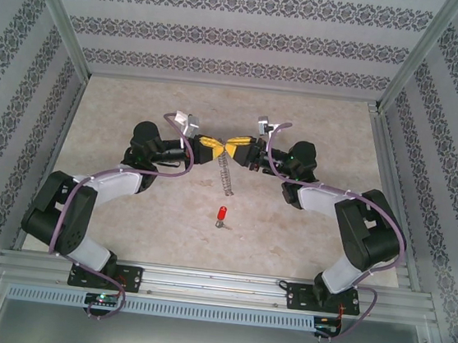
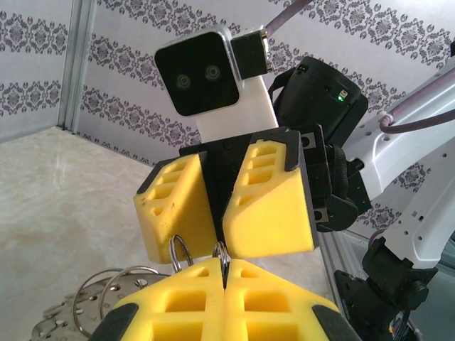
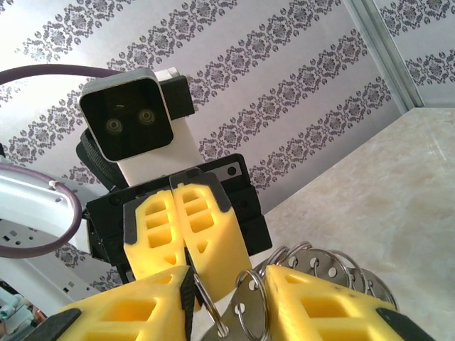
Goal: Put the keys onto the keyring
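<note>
The keyring (image 1: 226, 176) hangs in mid-air above the middle of the table (image 1: 136, 111). Its silvery rings and links trail down toward the near side, and its top is caught where the 2 grippers meet tip to tip. I judge the step in hand to be a second hold on the keyring, so that 1 ring can be steadied for threading. To do it well I would bring the right jaws together slowly on a single ring rather than the whole bunch. I would hold the left arm dead steady, pull nothing sideways, and only trust the new hold once the ring sits square between the pads. The left gripper (image 2: 225, 275) is clamped tight, and 1 wire ring stands up out of the seam between its yellow pads. The right gripper (image 3: 229, 307) has its jaws narrowly apart, with 2 rings and a pierced metal tab in the gap. I cannot tell whether its pads already press on them. The key (image 1: 220, 214) lies on the table nearer the bases, just beyond the low end of the hanging links. Its red head points far and its silver end points near. It is well apart from both sets of jaws and nothing touches it, so it has yet to be fetched.
</note>
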`<state>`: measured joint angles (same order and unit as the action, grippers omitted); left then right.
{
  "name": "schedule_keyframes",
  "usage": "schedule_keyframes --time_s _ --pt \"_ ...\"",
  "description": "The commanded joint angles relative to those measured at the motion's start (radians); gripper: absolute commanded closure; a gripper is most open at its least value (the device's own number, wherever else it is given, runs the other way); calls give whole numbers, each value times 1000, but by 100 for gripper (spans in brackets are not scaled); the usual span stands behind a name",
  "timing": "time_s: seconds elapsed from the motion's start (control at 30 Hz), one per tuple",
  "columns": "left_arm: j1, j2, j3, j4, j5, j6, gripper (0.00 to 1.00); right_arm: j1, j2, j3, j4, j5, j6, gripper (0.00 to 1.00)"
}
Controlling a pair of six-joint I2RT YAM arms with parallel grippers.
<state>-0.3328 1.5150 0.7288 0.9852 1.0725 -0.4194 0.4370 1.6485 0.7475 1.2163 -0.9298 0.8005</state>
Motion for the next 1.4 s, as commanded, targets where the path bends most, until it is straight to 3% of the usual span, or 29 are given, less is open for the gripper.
schedule_keyframes --time_s 0.0,0.07,0.23,0.4,0.67,0.93,1.2,1.37 --pt "-2 9 33 109 32 -32 100 16 12 32 55 -33 -11 73" --pt "-1 12 35 116 33 -38 100 17 10 29 54 -38 -11 76" --pt "-3 13 40 121 36 -46 100 -7 -12 -13 52 -1 -17 58" --pt "-2 15 42 126 45 -55 100 -49 -66 -60 55 30 -14 56" --pt "-2 19 46 146 57 -76 100 -37 -100 -57 27 -12 -27 66" --pt "-2 20 47 155 61 -90 100 3 -78 -23 12 -24 -36 66" --pt "-2 28 46 177 66 -108 100 19 -60 -4 10 -24 -34 73" --pt "-2 33 48 183 69 -114 100 23 -51 5 12 -29 -32 86"
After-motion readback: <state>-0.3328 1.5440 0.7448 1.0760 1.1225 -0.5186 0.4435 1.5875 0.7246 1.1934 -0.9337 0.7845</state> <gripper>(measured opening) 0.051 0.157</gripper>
